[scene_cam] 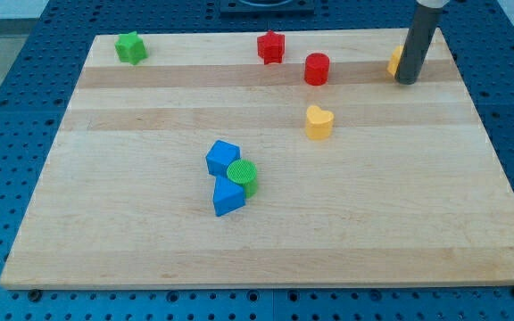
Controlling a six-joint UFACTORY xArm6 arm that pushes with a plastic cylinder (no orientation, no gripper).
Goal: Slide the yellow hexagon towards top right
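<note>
Here, a pale wooden board (266, 241) lies on a blue perforated table (7, 107), seen from above and slightly in front. A dark rod comes down from the view's top at about one o'clock, and my tip (407, 82) rests on the board near its top right corner. The arm carries no claw, so there is nothing that opens or closes.

The yellow hexagon (394, 61) sits just at nine o'clock of the rod, touching it or nearly so, and is partly hidden behind it; only a sliver shows, so its shape is hard to confirm.

A red cylinder (317, 69) stands farther toward nine o'clock, well apart from my tip, with a red star (271, 46) beyond it at its ten o'clock. A yellow heart (319, 122) lies at six o'clock of the red cylinder.

A green star (131, 47) sits near the board's top left corner.

Near the centre, three blocks cluster, touching: a blue cube-like block (222, 157), a green cylinder (243, 176) at its four o'clock, and a blue triangle (227, 197) below them.
</note>
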